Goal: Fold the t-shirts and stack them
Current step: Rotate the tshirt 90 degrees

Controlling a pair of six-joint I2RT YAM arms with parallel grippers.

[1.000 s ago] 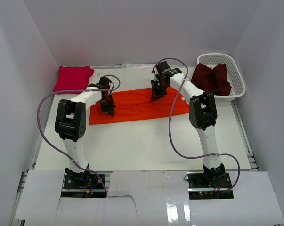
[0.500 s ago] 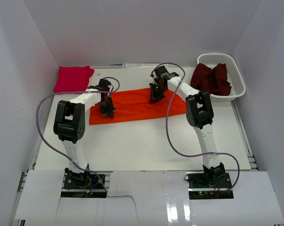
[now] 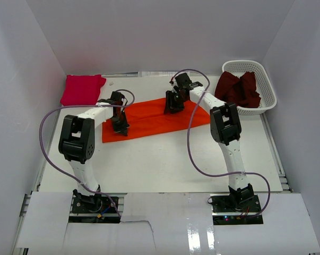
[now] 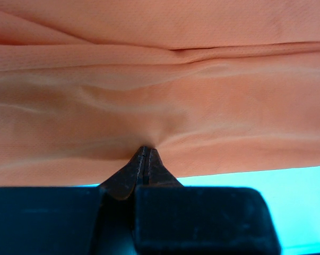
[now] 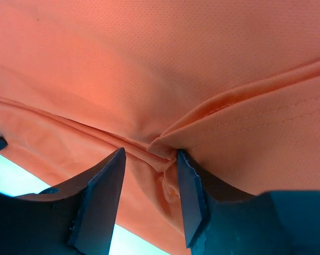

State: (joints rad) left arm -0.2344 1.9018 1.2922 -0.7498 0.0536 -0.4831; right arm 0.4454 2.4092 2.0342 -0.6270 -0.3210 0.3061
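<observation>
The bright orange t-shirt (image 3: 154,118) lies as a long folded band across the middle of the table. My left gripper (image 3: 120,126) is at its left end, shut on a pinch of the orange cloth (image 4: 149,106), fingertips (image 4: 149,155) pressed together. My right gripper (image 3: 173,105) stands over the fold along the shirt's middle with its jaws apart. A loose ridge of orange cloth (image 5: 165,154) lies between the fingers (image 5: 104,180), not squeezed. The magenta-pink t-shirt (image 3: 83,89) lies folded at the back left. The dark maroon t-shirt (image 3: 238,88) sits bunched in the basket.
A white lattice basket (image 3: 268,89) stands at the back right corner. White walls close the table on three sides. Purple cables loop from both arms over the table's near half (image 3: 160,164).
My right gripper has opened and let go of the orange cloth, and it has moved slightly back. The shirt's right end has drawn left. My left gripper stays shut on the cloth.
</observation>
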